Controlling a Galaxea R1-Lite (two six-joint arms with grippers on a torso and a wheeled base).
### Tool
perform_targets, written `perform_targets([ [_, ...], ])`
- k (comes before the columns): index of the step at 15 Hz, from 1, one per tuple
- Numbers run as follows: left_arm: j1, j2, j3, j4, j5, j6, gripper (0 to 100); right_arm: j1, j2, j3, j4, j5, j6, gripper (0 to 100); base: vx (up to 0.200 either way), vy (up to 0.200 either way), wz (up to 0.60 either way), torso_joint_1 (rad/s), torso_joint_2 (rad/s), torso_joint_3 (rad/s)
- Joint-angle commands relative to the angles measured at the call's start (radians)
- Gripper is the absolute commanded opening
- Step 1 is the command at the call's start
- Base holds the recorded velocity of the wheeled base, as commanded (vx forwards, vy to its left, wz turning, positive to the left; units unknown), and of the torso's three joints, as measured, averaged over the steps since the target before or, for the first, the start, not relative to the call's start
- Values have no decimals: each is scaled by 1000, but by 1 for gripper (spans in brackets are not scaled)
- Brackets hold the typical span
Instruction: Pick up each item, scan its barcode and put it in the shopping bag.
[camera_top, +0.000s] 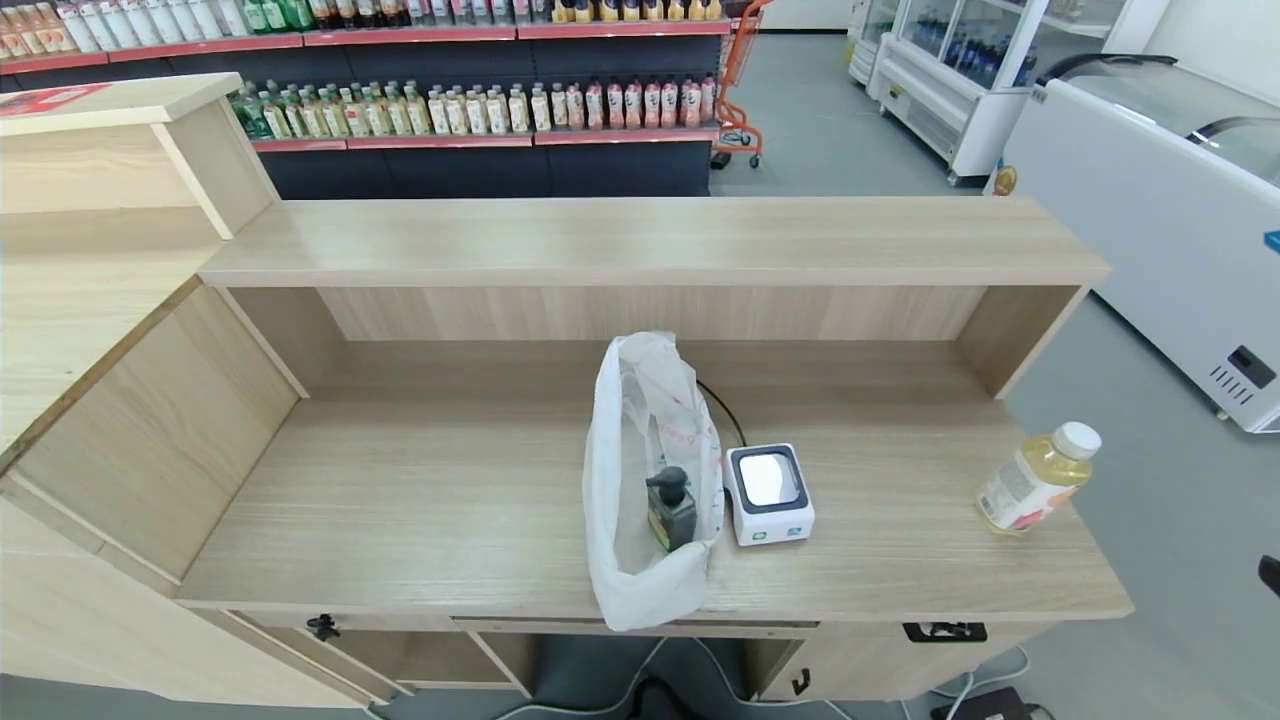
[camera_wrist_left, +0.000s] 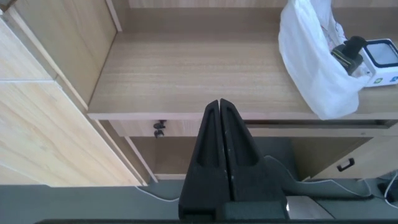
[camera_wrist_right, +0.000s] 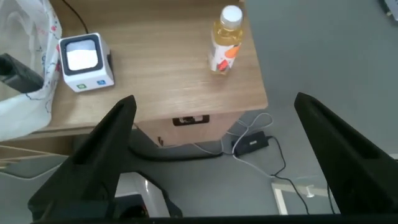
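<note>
In the head view, a white plastic shopping bag (camera_top: 640, 500) stands at the middle of the wooden surface (camera_top: 430, 500), its mouth gaping upward. A dark pump bottle (camera_top: 670, 512) stands upright inside it. Just beside the bag, at its 3 o'clock, sits a white barcode scanner (camera_top: 768, 493) with its window facing up. A black cable (camera_top: 722, 405) runs from it toward 12 o'clock, behind the bag. Well apart from the scanner, further toward 3 o'clock and near the surface's right edge, a drink bottle (camera_top: 1035, 480) of yellow liquid with a white cap stands on its base.

In the left wrist view, the left hand (camera_wrist_left: 219, 109) is held high in front of the surface's front edge. Its two black fingers are pressed together with nothing between them. The bag with the pump bottle's head at its mouth sits well off to one side.

In the right wrist view, the right hand (camera_wrist_right: 214, 99) is spread wide and holds nothing. It sits off the surface's front edge near the right corner. The drink bottle stands on the surface beyond the gap between the fingers.
</note>
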Motion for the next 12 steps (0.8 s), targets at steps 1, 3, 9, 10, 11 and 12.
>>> perform_targets([
  [1, -1, 0, -1, 0, 0, 0, 0, 0, 10, 5, -1, 3, 0, 100, -200, -200, 0, -7, 2, 7],
  [3, -1, 1, 0, 0, 0, 0, 0, 0, 19, 3, -1, 3, 2, 100, -200, -200, 0, 0, 0, 2],
  [9, -1, 0, 0, -1, -1, 6, 0, 0, 15, 21, -3, 0, 3, 100, 0, -100, 0, 4, 1, -1],
  [10, -1, 0, 0, -1, -1, 6, 0, 0, 15, 23, -3, 0, 3, 100, 0, -200, 0, 2, -7, 2],
  [11, -1, 0, 0, -1, -1, 6, 0, -2, 16, 23, -3, 0, 3, 100, 0, -200, 0, 7, -2, -2],
  [12, -1, 0, 0, -1, -1, 6, 0, -2, 18, 26, -3, 0, 3, 100, 0, -200, 0, 12, 7, 2],
])
